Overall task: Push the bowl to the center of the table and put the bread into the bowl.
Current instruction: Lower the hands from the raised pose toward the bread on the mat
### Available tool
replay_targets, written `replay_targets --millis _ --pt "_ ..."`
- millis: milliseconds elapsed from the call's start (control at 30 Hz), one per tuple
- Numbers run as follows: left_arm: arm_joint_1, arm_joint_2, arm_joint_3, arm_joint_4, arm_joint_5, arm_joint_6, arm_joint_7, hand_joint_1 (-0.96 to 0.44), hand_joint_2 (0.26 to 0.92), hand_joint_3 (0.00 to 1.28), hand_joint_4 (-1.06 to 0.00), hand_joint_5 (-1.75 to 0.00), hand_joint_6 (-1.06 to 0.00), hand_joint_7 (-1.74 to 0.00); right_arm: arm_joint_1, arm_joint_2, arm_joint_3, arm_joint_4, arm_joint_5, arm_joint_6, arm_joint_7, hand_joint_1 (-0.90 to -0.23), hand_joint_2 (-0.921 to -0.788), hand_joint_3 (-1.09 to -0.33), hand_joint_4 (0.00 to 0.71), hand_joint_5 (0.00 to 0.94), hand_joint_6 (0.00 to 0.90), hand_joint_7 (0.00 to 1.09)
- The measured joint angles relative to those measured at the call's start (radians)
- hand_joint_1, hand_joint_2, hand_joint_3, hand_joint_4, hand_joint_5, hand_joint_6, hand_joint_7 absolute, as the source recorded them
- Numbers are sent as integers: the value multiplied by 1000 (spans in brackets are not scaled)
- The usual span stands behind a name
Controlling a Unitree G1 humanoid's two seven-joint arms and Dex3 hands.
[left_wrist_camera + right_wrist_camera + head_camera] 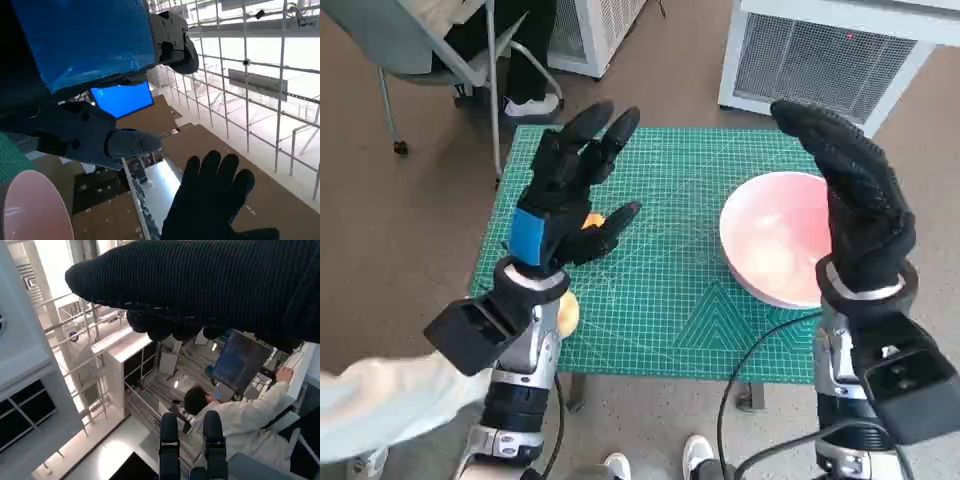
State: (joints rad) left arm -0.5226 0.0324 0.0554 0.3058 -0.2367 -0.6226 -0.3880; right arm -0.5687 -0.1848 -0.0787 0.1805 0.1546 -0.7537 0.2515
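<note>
Hovering over the table [660,300], left hand [565,205] spread and empty, right hand [855,195] flat, fingers together, above the bowl [765,245] at right, bread [591,221] peeking under the left hand.

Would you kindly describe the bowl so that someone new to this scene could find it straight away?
Start at the green cutting mat that covers the small table. On the mat's right side, partly hidden behind the raised right hand, sits the bowl. It is round, shallow and pale pink, the only large light thing on the mat.
</note>
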Motion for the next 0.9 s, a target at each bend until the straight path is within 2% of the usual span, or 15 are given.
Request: replay_targets --millis 267,533,767,900 --pt "0 1 2 3 0 -1 1 -149 921 298 -407 -4 -163 -587 0 -6 -15 28 2 -3 3 -554 -921 -785 290 3 -1 627" --pt "0 2 4 20 1 -10 10 -152 921 298 -407 -4 -165 -582 6 -19 -54 62 9 -23 3 -553 -921 -795 279 1 -1 612" --pt "0 5 7 29 4 -13 19 -158 921 296 -408 -4 -170 -574 22 -57 -120 131 29 -56 1 -538 -921 -808 277 0 -1 615" --pt "0 6 11 29 4 -14 22 -165 921 294 -408 -4 -173 -568 20 -83 -181 225 22 -88 -34 -533 -921 -809 277 1 -1 612"
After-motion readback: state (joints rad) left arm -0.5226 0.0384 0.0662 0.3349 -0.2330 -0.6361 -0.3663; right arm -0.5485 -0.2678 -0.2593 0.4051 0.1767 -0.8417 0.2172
